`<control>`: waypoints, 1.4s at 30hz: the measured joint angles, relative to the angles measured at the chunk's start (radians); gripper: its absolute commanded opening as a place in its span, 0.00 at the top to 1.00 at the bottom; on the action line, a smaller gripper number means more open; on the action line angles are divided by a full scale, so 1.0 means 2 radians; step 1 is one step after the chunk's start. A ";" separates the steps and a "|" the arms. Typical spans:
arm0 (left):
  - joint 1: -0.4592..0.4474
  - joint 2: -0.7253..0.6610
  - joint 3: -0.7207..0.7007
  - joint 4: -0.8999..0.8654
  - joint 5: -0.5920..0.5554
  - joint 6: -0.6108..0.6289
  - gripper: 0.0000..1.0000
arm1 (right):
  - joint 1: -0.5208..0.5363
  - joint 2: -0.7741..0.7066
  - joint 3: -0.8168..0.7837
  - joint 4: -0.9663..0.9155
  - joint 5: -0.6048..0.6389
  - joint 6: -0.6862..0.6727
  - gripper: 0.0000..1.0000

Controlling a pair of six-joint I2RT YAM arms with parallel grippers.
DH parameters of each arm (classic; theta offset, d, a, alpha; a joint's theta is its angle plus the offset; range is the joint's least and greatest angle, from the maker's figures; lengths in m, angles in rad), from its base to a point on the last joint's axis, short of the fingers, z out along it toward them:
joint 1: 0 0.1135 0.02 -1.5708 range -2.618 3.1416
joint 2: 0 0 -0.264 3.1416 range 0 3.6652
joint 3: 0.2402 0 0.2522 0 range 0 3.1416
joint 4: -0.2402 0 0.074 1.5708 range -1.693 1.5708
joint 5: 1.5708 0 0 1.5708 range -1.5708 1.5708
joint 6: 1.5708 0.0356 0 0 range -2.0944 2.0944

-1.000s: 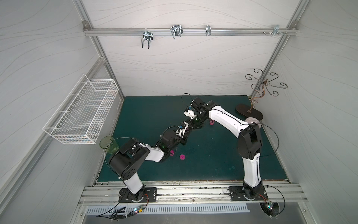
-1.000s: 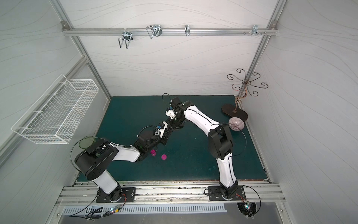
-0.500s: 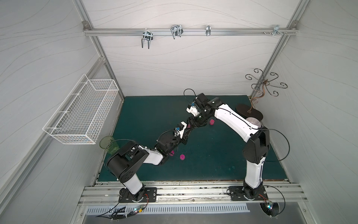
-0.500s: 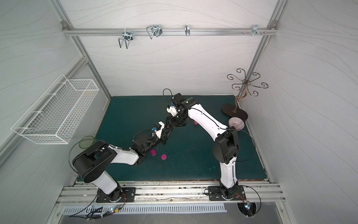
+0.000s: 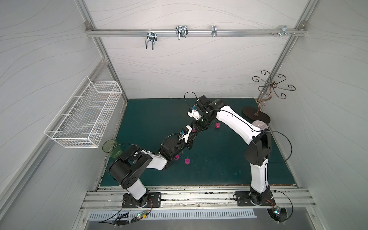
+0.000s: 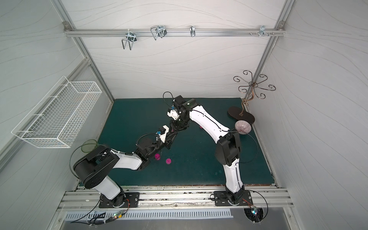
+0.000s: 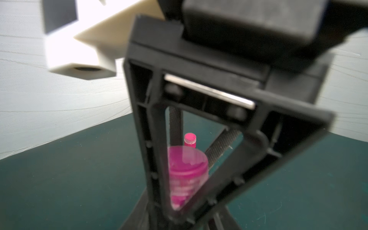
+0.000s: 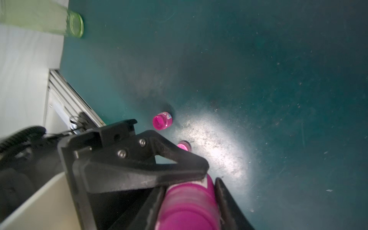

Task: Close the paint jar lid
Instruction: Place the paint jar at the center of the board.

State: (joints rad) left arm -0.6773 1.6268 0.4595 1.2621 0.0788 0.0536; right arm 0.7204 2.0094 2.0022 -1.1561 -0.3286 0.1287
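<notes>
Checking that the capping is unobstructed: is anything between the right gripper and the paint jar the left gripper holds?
Nothing visible does. The right gripper has its fingers on either side of the pink lid, which sits on the jar that the left gripper holds.

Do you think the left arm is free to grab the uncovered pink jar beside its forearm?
Probably not yet: the left gripper is shut on a held jar that the right gripper grips; nothing covers the loose jar.

right pincer (image 8: 190, 199) narrowed, now gripping paint jar (image 8: 187, 211)
</notes>
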 measured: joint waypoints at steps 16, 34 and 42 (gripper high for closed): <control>0.000 -0.184 -0.003 -0.187 -0.034 -0.055 0.00 | -0.078 0.012 -0.041 0.024 0.113 -0.010 0.73; 0.000 -0.397 -0.038 -0.456 -0.045 -0.123 0.00 | -0.111 0.182 0.010 0.141 0.218 -0.001 0.43; 0.002 -0.397 -0.038 -0.478 -0.062 -0.120 0.00 | -0.116 0.117 -0.058 0.181 0.157 0.019 0.29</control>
State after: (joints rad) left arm -0.6735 0.8337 0.3828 0.3061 -0.0456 -0.1871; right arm 0.4885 2.2433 1.8858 -0.7940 -0.0154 0.1665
